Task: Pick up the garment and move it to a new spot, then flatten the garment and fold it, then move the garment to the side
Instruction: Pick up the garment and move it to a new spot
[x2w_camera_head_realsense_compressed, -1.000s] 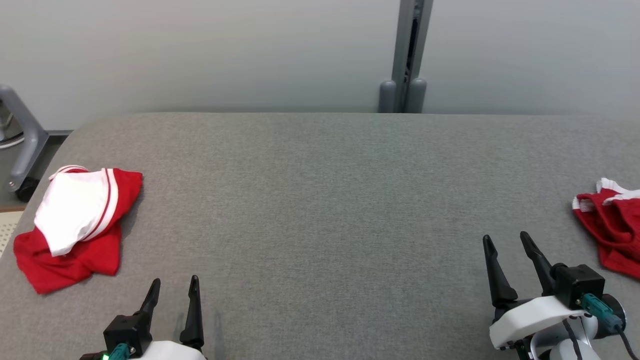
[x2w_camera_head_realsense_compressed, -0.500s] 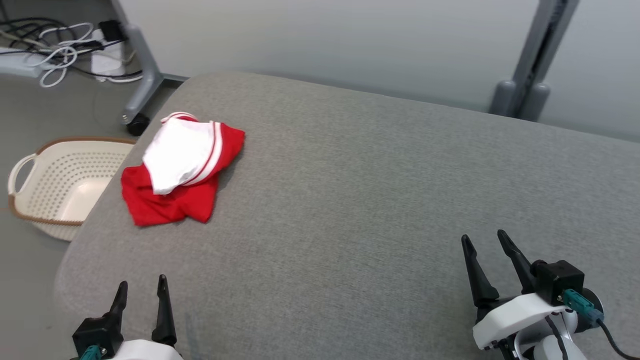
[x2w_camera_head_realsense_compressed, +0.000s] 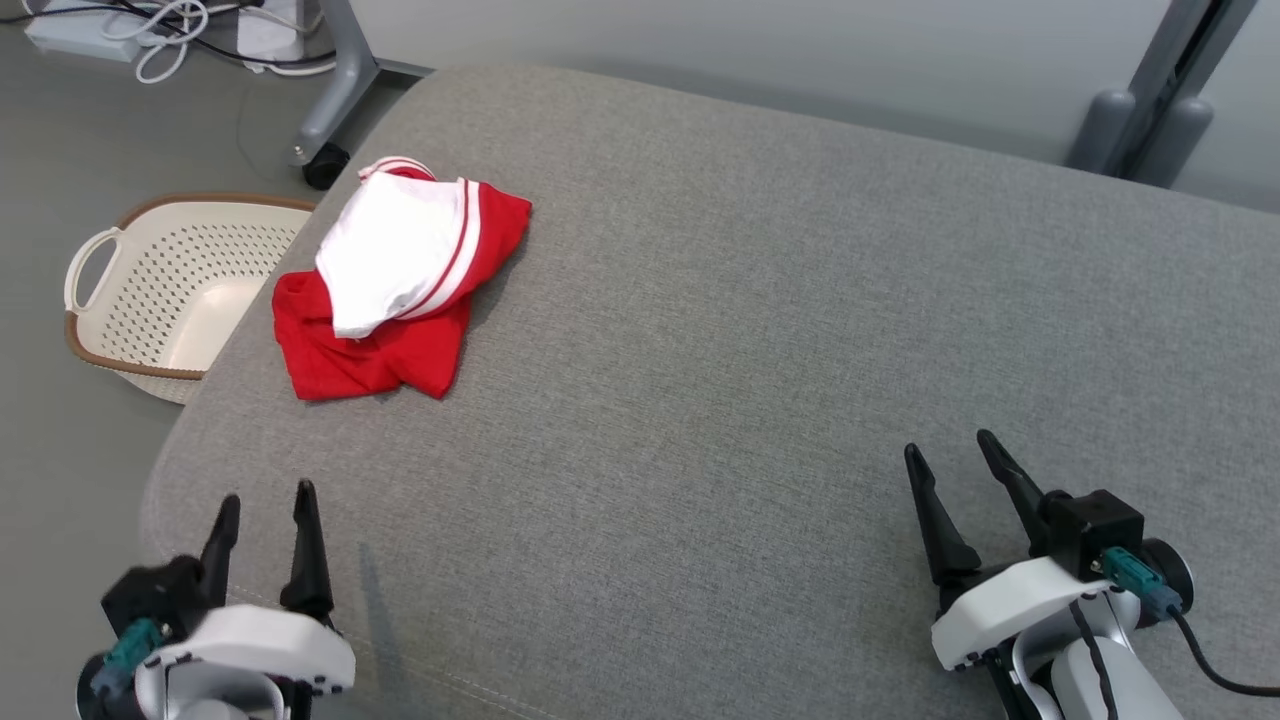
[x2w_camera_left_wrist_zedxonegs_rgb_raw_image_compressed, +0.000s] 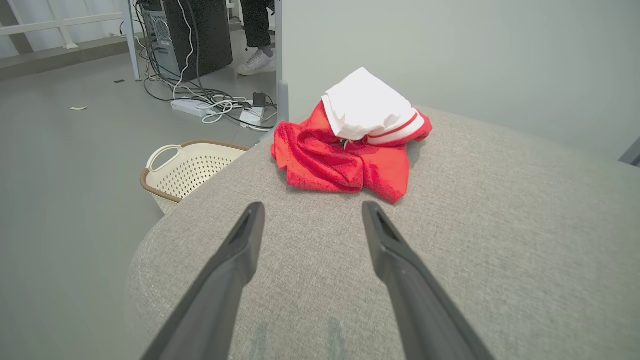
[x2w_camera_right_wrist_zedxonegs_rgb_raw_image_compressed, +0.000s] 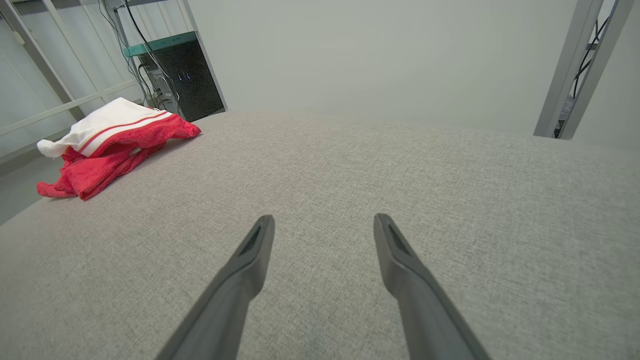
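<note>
View change: since 1.0 s ago the whole head view has been swung toward the robot's left and tilted down. This is logged as camera motion, not garment motion.
Garment: the crumpled red jersey garment with a white panel and red-and-white striped trim (x2w_camera_head_realsense_compressed: 400, 290) is unchanged in heap shape. It is now framed at upper left centre instead of at the far left edge.
Support: the garment lies on the grey fabric-covered padded table (x2w_camera_head_realsense_compressed: 750, 300), near its rounded far-left corner.
Newly framed: a cream perforated plastic basket with a brown rim (x2w_camera_head_realsense_compressed: 150, 270) is seen on the floor at 9 o'clock of the garment.
Left gripper (x2w_camera_head_realsense_compressed: 268, 495): fingers are spread, with nothing between them; the heap is placed at 1 o'clock, apart from the tips.
Left wrist check: the garment (x2w_camera_left_wrist_zedxonegs_rgb_raw_image_compressed: 350, 145) is seen at 12 to 1 o'clock ahead of the spread left gripper (x2w_camera_left_wrist_zedxonegs_rgb_raw_image_compressed: 312, 205), with bare table between.
Right gripper (x2w_camera_head_realsense_compressed: 948, 443): fingers are spread and empty; the heap is at 10 o'clock, well apart.
Right wrist check: the garment (x2w_camera_right_wrist_zedxonegs_rgb_raw_image_compressed: 115, 145) is seen at 10 o'clock.
Meaning: the turn is judged as lining up for the pick-up; nothing is yet grasped.
</note>
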